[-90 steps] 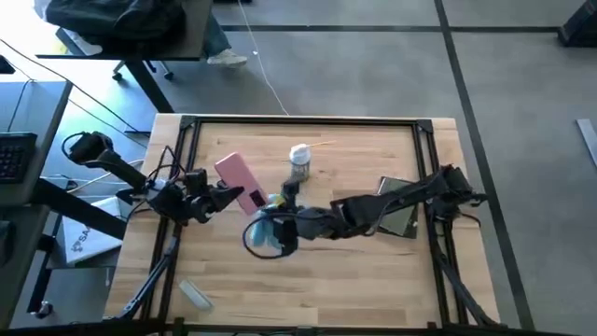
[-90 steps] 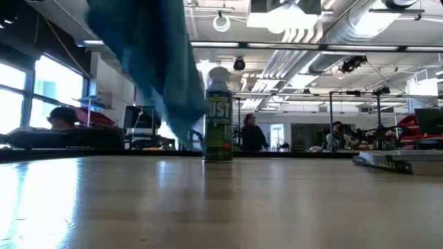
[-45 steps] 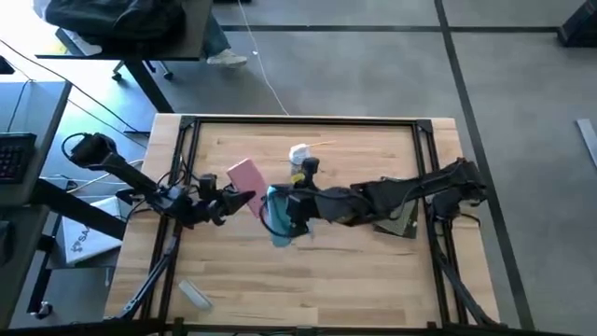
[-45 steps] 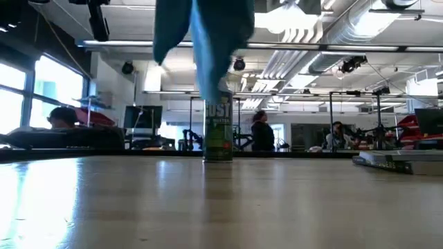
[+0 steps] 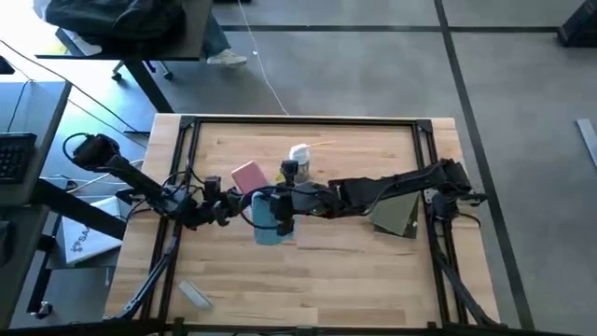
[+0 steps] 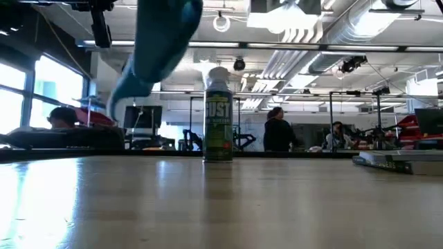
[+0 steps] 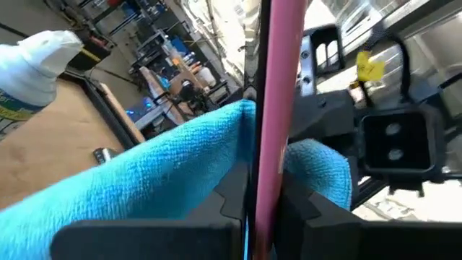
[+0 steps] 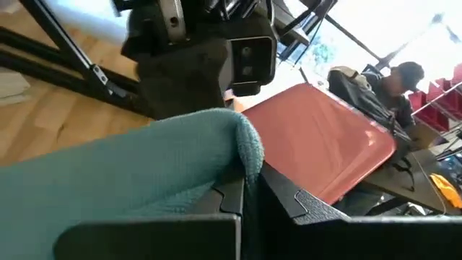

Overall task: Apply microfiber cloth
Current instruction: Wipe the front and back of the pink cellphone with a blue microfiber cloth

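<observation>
My left gripper is shut on a pink phone and holds it in the air left of the table's middle. My right gripper reaches in from the right, shut on the light-blue microfiber cloth. The cloth hangs right beside the phone. In the left wrist view the phone shows edge-on with the cloth behind it. In the right wrist view the phone's flat face lies just beyond the cloth. Whether cloth and phone touch, I cannot tell. My left gripper pinches the phone's near end between its two fingers, which press on its flat faces. The fingers come roughly level from the table's left. The phone is lifted clear and sticks out beyond the fingertips toward the far right. My right gripper pinches a bunched upper edge of the cloth between its two fingers, coming roughly level from the table's right. One layer or several, I cannot tell. The cloth hangs slack below the fingers, clear of the table.
A dust-spray can stands upright just beyond the two grippers. A flat grey-green book lies under the right arm at the right. A small white object lies near the front left. People move in the room behind the table.
My right gripper has carried the cloth slightly toward the far edge, still beside the phone. The hanging cloth has swung to and fro below it. My left gripper has shifted slightly toward the right with the phone, which has turned a little.
</observation>
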Controlling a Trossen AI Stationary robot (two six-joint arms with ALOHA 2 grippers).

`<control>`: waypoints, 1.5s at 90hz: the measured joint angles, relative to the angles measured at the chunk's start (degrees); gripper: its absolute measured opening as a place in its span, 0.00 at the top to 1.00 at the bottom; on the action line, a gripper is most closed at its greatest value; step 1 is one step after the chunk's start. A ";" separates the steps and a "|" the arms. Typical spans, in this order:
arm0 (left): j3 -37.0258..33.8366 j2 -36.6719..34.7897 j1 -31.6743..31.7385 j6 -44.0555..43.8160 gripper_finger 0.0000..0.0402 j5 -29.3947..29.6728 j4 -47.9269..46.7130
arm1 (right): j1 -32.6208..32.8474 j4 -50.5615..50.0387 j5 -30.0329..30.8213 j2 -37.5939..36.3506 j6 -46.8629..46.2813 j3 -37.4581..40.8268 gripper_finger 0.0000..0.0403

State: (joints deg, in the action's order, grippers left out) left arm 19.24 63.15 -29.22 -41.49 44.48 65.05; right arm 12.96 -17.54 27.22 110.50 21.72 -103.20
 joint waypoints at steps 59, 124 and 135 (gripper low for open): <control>0.07 -2.99 -0.62 6.09 0.96 -1.77 -0.57 | 3.68 4.50 -3.51 2.98 -3.26 0.20 1.00; 0.09 -2.88 -2.70 0.40 0.96 0.53 -10.31 | 7.56 -7.31 23.02 0.94 2.46 0.26 1.00; 0.09 -2.68 -2.72 -1.86 0.96 2.18 -12.02 | 6.04 -1.77 13.44 0.94 3.55 0.24 1.00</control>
State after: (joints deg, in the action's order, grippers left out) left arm 19.33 60.47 -31.94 -43.35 46.66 53.02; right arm 19.00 -19.31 40.66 111.44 25.28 -102.96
